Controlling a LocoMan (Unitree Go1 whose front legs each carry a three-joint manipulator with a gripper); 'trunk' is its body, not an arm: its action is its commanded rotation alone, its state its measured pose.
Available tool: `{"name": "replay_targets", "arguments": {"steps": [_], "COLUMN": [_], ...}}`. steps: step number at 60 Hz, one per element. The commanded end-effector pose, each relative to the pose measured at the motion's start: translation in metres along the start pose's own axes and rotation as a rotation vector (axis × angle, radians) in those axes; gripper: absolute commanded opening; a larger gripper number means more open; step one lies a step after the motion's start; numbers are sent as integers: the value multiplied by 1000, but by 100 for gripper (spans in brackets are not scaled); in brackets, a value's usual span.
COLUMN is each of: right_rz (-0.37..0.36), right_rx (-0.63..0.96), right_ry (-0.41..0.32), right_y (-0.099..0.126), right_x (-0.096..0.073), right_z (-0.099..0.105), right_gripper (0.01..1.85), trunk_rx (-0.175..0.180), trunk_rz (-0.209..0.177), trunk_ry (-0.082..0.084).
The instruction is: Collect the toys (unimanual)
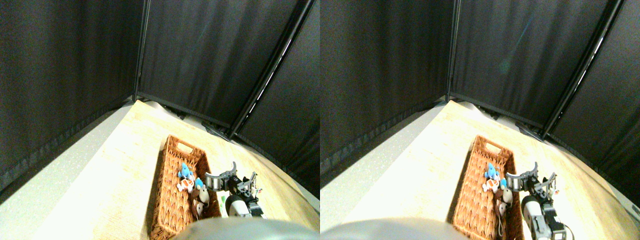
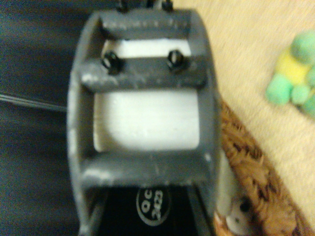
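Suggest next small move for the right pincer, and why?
Probably swing the right pincer off the basket rim toward the green toy lying outside on the table; the blue toy and others already sit inside.

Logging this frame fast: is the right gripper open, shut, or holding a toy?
Right gripper: jaws spread open, holding nothing, poised beside the wicker basket.

Wrist view blurred throughout. Green-and-yellow toy (image 2: 294, 73) cut off at right edge. Pale toy (image 2: 237, 219) at bottom edge half hidden behind jaw frame, kind unclear. Basket (image 1: 165, 200) near end lost under frame bottom, lower centre. Brown toys (image 1: 200, 202) there too small to separate.
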Motion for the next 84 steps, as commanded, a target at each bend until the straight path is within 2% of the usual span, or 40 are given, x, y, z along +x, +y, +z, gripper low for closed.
{"name": "replay_targets", "arguments": {"steps": [1,2,6,16,26,31,36,46,57,69,82,84], "right_rz": [85,85,104,113,90,90,81,48,16,26,-39,-75], "right_rx": [-30,-30,-34,-47,-60,-52,11,27,83,131,158,188], "right_ry": [-55,-55,-142,-231,-325,-335,-341,-360,-387,-362,-317,-326], "right_y": [6,6,1,-9,-25,-35,-49,-70,-82,-83,-100,-104], "right_x": [-5,-5,-9,-23,-38,-42,-48,-52,-53,-49,-39,-37], "right_z": [29,29,50,85,102,104,103,95,85,72,59,56], "right_gripper": [107,107,99,95,95,94,88,82,85,88,90,90], "trunk_rx": [33,36,51,86,115,125,130,136,130,113,95,93], "trunk_rz": [-24,-27,-44,-82,-107,-115,-119,-121,-121,-108,-91,-89], "trunk_ry": [26,25,30,36,45,51,54,59,60,59,59,58]}}
